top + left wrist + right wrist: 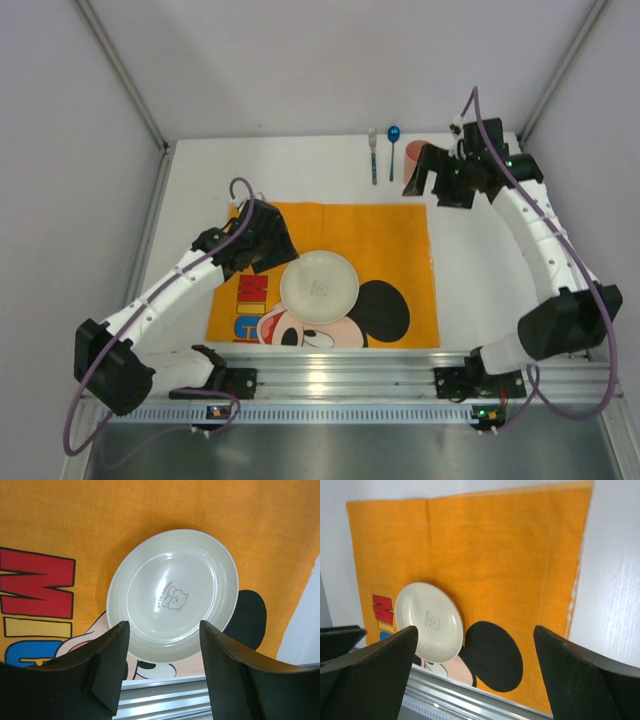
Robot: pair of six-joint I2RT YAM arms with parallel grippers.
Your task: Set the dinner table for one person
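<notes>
While the plate (319,285) sits on the Mickey Mouse mat (380,240), which covers the middle of the dinner table (200,190), the left gripper (162,630) hovers above it, jaws apart and empty. The right gripper (475,635) gapes wide by the pink cup (414,156).

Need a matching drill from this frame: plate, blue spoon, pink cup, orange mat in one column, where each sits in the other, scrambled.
Things:
1 plate
2 blue spoon
3 pink cup
4 orange mat

Places:
A spread flat on the white dinner table
B on the mat, over Mickey's face
C bare table beyond the mat, right beside a grey utensil
D bare table beyond the mat, rightmost item there

Pairs: 1-B, 2-C, 3-D, 4-A
</notes>
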